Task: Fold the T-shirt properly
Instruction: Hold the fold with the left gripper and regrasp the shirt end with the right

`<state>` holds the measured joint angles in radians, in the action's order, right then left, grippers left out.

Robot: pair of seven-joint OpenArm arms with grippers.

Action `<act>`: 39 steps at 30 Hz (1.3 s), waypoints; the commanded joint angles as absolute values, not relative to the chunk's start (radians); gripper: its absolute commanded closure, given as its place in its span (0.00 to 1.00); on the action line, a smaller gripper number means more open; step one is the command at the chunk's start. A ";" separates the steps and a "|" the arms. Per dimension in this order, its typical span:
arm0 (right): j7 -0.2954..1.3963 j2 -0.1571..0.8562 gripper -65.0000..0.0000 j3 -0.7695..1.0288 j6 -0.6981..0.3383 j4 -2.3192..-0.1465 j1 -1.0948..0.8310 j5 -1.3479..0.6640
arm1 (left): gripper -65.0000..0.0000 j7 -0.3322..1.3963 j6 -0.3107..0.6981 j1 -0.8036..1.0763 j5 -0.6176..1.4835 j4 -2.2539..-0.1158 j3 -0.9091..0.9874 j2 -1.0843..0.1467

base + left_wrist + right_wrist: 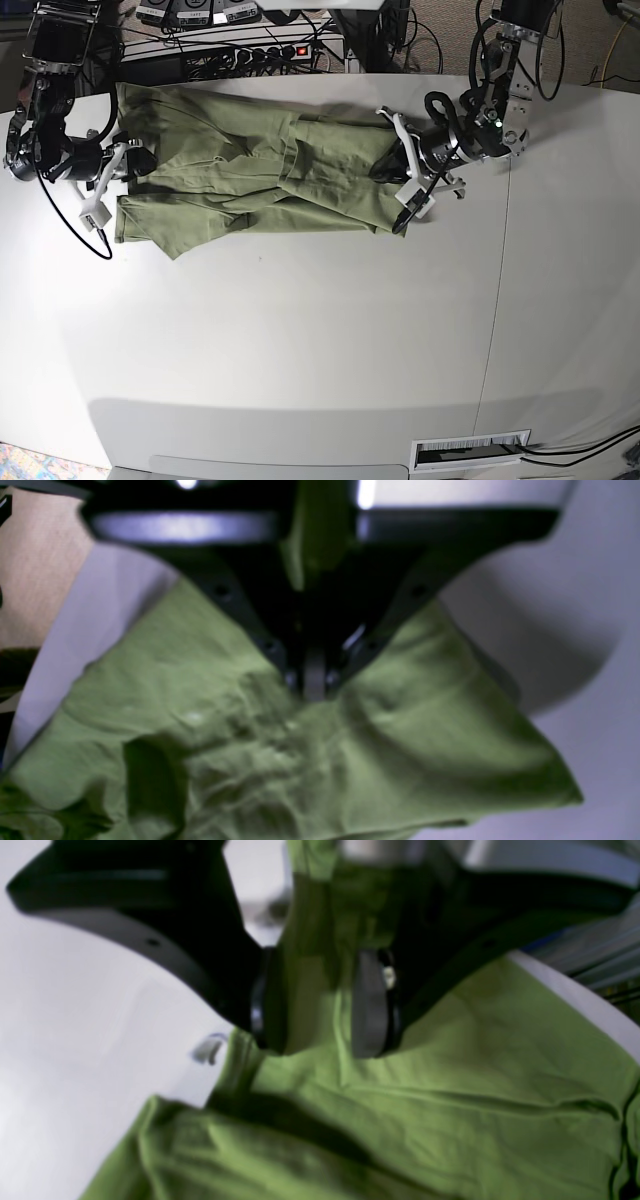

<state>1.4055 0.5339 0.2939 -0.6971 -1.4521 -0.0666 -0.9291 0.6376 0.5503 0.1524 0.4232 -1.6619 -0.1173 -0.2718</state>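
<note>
Left gripper point(314, 687) pinches the blurred T-shirt point(250, 175); right gripper point(320, 1005) stands part open, cloth between its jaws.

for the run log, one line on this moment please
T-shirt: folded lengthwise on table | left gripper: shut on T-shirt | right gripper: open, cloth between jaws

Robotics lab; white table point(300, 350), power strip point(262, 52) (cables behind)

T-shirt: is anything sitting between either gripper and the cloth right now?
Nothing visible does. The left gripper is shut on the T-shirt at one end; the right gripper has its jaws apart with a fold of the cloth running between them.
</note>
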 commanded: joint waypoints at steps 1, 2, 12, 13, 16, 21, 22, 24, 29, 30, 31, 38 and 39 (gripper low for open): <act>1.394 0.550 0.64 0.303 -0.698 -1.464 -0.056 -0.921 | 1.00 0.630 0.557 0.147 0.429 -1.673 -0.115 -0.277; 1.377 0.546 0.63 0.303 -0.698 -1.464 -0.056 -0.895 | 1.00 0.630 0.558 0.150 0.429 -1.673 -0.115 -0.277; 1.288 0.540 0.63 0.303 -0.698 -1.385 -0.055 -0.837 | 1.00 0.630 0.558 0.150 0.429 -1.673 -0.115 -0.277; 1.283 0.540 0.63 0.303 -0.698 -1.362 -0.056 -0.837 | 1.00 0.630 0.558 0.150 0.429 -1.673 -0.115 -0.277; 1.284 0.540 0.63 0.303 -0.698 -1.294 -0.056 -0.869 | 1.00 0.630 0.558 0.150 0.429 -1.673 -0.115 -0.277; 1.322 0.540 0.63 0.303 -0.698 -1.242 -0.056 -0.928 | 1.00 0.630 0.558 0.149 0.430 -1.673 -0.115 -0.277; 1.338 0.541 0.63 0.303 -0.698 -1.243 -0.055 -0.933 | 1.00 0.629 0.558 0.150 0.430 -1.673 -0.115 -0.277; 1.346 0.543 0.63 0.303 -0.698 -1.243 -0.056 -0.950 | 1.00 0.629 0.558 0.150 0.429 -1.673 -0.115 -0.277; 1.342 0.529 0.63 0.302 -0.698 -1.243 -0.056 -0.953 | 1.00 0.627 0.558 0.149 0.430 -1.673 -0.115 -0.277; 1.346 0.519 0.63 0.302 -0.698 -1.243 -0.056 -0.953 | 1.00 0.627 0.559 0.150 0.430 -1.673 -0.115 -0.277; 1.349 0.506 0.63 0.302 -0.698 -1.243 -0.056 -0.953 | 1.00 0.627 0.562 0.150 0.430 -1.673 -0.115 -0.277; 1.360 0.438 0.64 0.302 -0.698 -1.243 -0.056 -0.957 | 1.00 0.630 0.566 0.150 0.429 -1.673 -0.115 -0.277; 1.367 0.440 0.65 0.302 -0.698 -1.243 -0.056 -0.957 | 1.00 0.630 0.566 0.150 0.429 -1.673 -0.115 -0.277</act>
